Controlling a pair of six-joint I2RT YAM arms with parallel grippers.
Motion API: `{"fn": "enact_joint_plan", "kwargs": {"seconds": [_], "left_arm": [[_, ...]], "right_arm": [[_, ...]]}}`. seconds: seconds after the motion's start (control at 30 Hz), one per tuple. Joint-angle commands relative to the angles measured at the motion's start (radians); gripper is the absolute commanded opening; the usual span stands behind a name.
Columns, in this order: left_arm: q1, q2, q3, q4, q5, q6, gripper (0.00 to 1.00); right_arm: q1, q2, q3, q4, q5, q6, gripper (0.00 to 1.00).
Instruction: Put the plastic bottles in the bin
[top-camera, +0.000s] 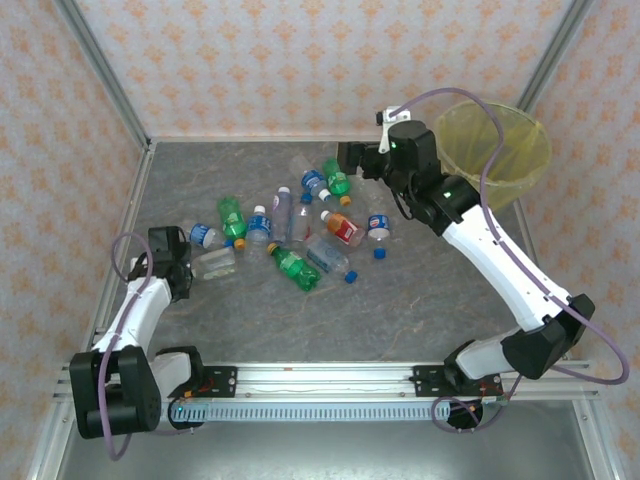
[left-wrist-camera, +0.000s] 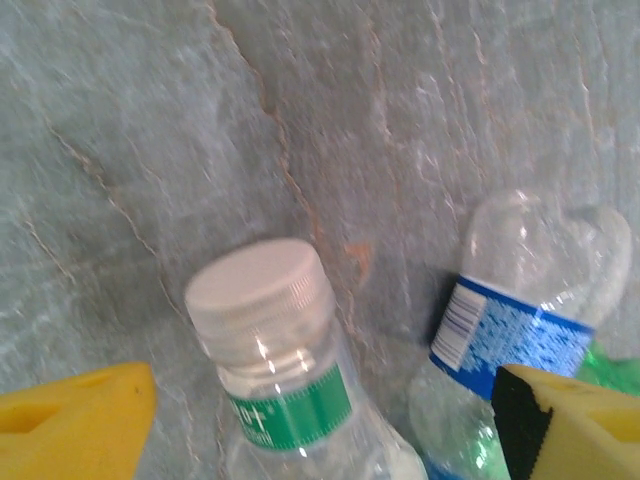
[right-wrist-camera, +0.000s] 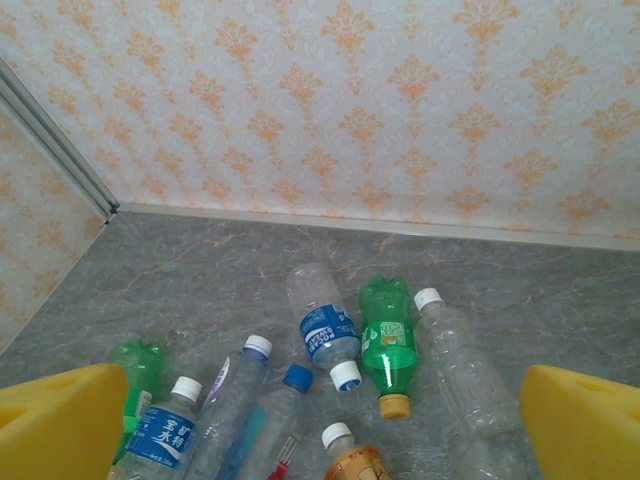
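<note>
Bottle (left-wrist-camera: 285, 370) between spread L hand (left-wrist-camera: 325, 415), wrist cam; bin (top-camera: 535, 165) near spread R hand (top-camera: 348, 160), top cam

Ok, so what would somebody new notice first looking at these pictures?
A jumble of plastic bottles, clear and green, lies in the middle of the grey table. At the far right corner stands a bin lined in yellow. The left tool sits open on either side of a white-capped clear bottle.

white-capped bottle (left-wrist-camera: 262, 300) body below the bottom edge; blue-labelled bottle (left-wrist-camera: 520, 290) near end partly behind yellow finger (left-wrist-camera: 578, 428), print blurred
</note>
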Motion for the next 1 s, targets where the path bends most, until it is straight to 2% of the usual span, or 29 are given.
{"fn": "enact_joint_plan", "kwargs": {"seconds": [0.0,0.27,0.4,0.53,0.8,0.97], "left_arm": [[0.027,0.037,0.014,0.004,-0.011,0.051,0.86],[0.033,0.137,0.005,0.092,0.024,0.064,0.79],[0.035,0.169,-0.011,0.143,0.044,0.068,0.71],[0.037,0.188,-0.020,0.178,0.044,0.077,0.68],[0.050,0.197,-0.006,0.191,0.057,0.110,0.43],[0.049,0.165,0.034,0.156,0.053,0.138,0.35]], "right_arm": [[0.003,-0.031,-0.023,0.024,0.038,-0.036,1.00],[0.002,-0.049,-0.048,0.018,0.046,-0.053,1.00],[0.003,-0.055,-0.057,0.020,0.049,-0.054,1.00],[0.002,-0.066,-0.064,0.022,0.053,-0.056,1.00],[0.002,-0.096,-0.086,0.023,0.082,-0.049,1.00],[0.002,-0.102,-0.095,0.028,0.080,-0.042,1.00]]}}
